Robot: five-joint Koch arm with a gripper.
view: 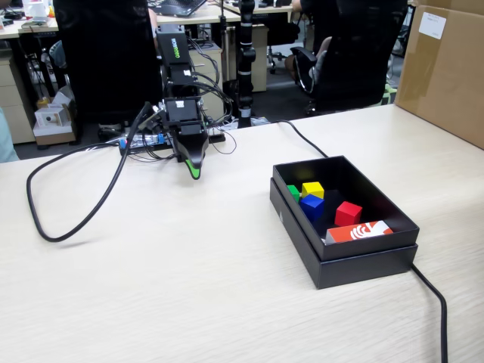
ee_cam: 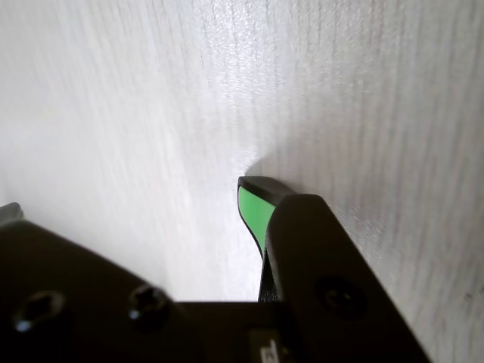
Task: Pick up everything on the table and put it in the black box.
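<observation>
Cubes, all four, lie inside the black box (view: pixel 344 261) at the near right of the table (view: pixel 189 287) in the fixed view: red cube (view: pixel 349 213) nearest, blue cube (view: pixel 311 206) just behind and to its left, yellow cube (view: pixel 312 189) touching the blue one from behind, green cube (view: pixel 293 192) at the left inner wall, partly hidden by the rim. A red-and-white card (view: pixel 359 232) leans along the near inner wall, just in front of the red cube. No cube shows on the open table top, so the collecting appears complete.

A black cable (view: pixel 431 299) runs from behind the box across the table's near right corner; another black cable (view: pixel 83 204) loops over the left half. Neither lies between arm and box.

Farther back, the gripper (view: pixel 195 171) hangs tip-down just above bare wood, well apart from the box, carrying nothing; this reads as a rest pose. In the wrist view the gripper (ee_cam: pixel 259 198) shows one green-faced tip with the black jaw lying over it, so whether the fingers are parted or closed cannot be told.

A brown carton stands on the table at far right; beyond the table edge stand office chairs (view: pixel 355 53) and desks.
</observation>
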